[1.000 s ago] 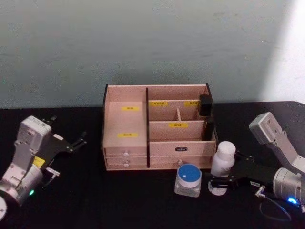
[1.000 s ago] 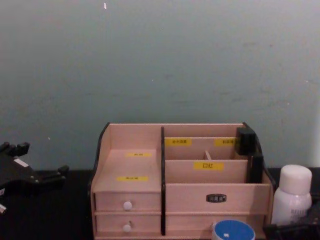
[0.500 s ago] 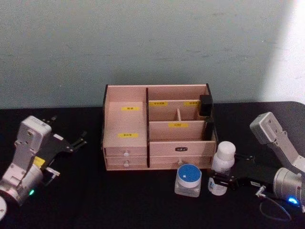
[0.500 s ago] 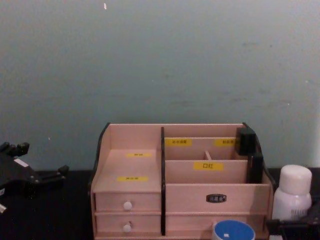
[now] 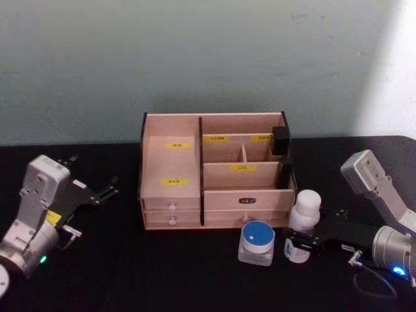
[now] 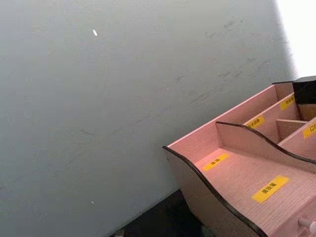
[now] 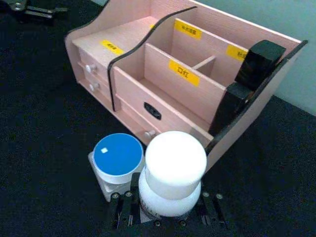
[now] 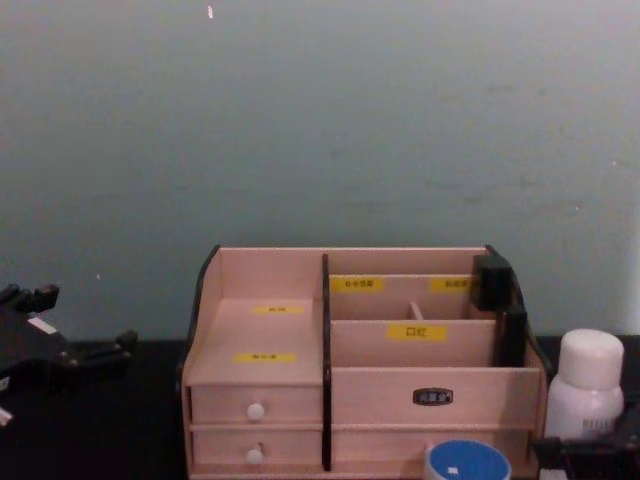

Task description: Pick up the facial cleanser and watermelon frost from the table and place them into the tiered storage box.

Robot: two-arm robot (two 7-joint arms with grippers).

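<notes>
Black table [image 5: 162, 276]: right gripper [image 5: 299, 247] prob. clamped on white bottle [image 5: 305, 209]; box [image 5: 247, 199] label [image 7: 183, 72] 口红; left gripper [image 5: 94, 177] open.

Dim even light, bright glare on wall [image 5: 394, 58] at right

I am seeing the white bottle [image 5: 305, 209] standing upright just beside the blue-lidded jar [image 5: 257, 242], both sitting before the pinkish tiered storage box [image 5: 260, 198], right end.
</notes>
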